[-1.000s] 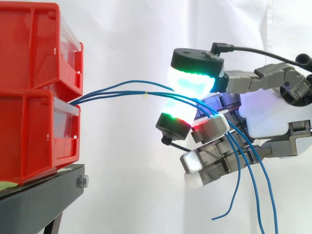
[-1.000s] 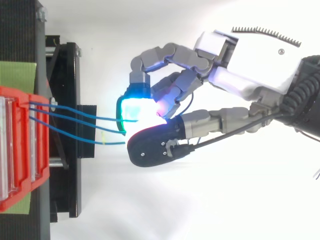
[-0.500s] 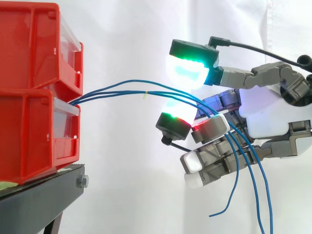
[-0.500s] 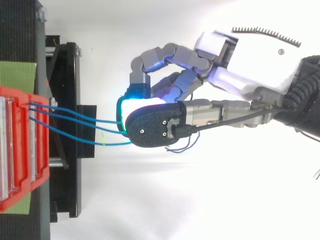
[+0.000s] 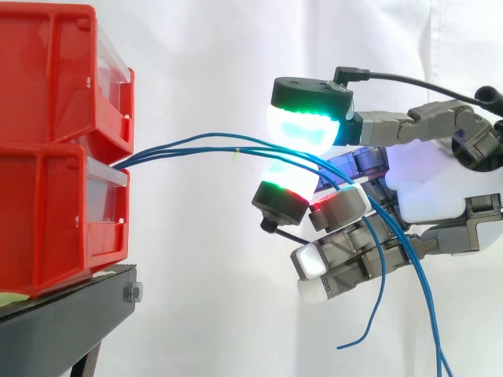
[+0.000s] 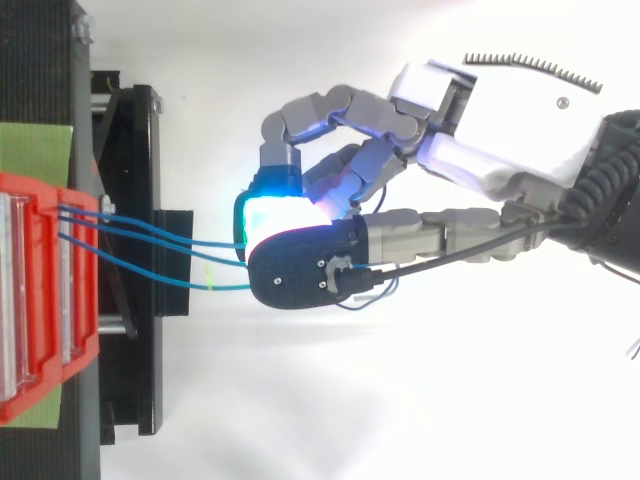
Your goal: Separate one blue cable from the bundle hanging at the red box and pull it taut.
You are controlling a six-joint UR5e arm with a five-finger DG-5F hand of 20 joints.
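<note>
The hand (image 5: 428, 188), held out in front of the red box (image 5: 55, 212), has its fingers curled, pinching the blue cables (image 5: 189, 148) between two glowing pads (image 5: 302, 126). The cables arc from the box's front to the pads, and their loose ends dangle beyond. The box sits on a black stand (image 5: 63, 314).

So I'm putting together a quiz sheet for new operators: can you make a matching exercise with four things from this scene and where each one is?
Things:
1 blue cables
2 red bins
3 black stand
4 hand

Places:
A under the bins
B reaching in from the side view's right
C stacked at the side view's left
D strung from the bins to the hand

Pairs: 1-D, 2-C, 3-A, 4-B
</note>
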